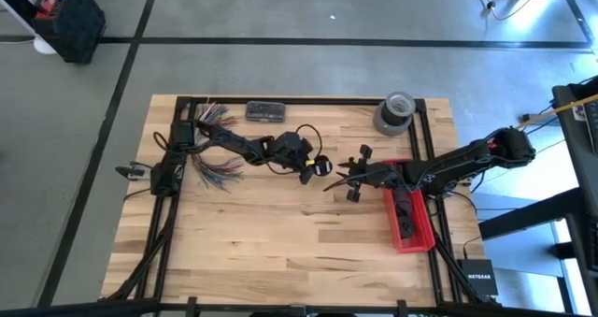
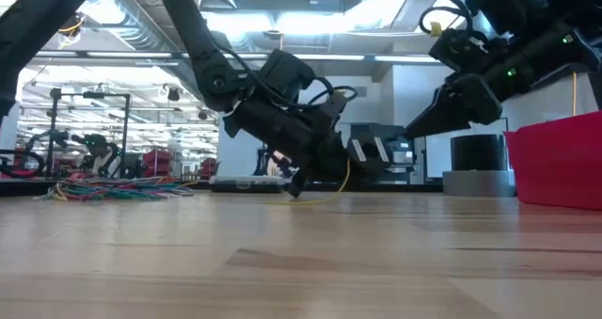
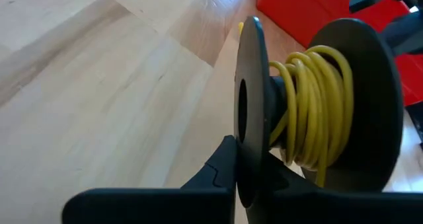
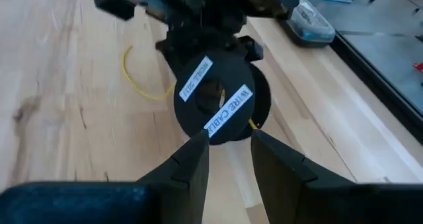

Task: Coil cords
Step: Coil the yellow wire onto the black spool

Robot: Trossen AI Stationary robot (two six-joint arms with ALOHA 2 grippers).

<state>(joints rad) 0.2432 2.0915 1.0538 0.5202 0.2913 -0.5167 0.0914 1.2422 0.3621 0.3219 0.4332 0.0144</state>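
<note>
On the wooden surface, the two arms are meeting near the middle, each reaching in from its own side. The left tool is clamping together on one flange of a black spool, holding it with its axle pointing straight toward the right tool, so the labelled flange face is fronting that tool's tips. The right tool is sitting just short of the spool with its fingers standing apart and nothing between them. The yellow cord is lying mostly wound around the spool's core between the flanges, while a loose tail is curving on the surface beyond and to one side of the spool. The left tool looks nearer to that tail, which likely needs guiding onto the core.
</note>
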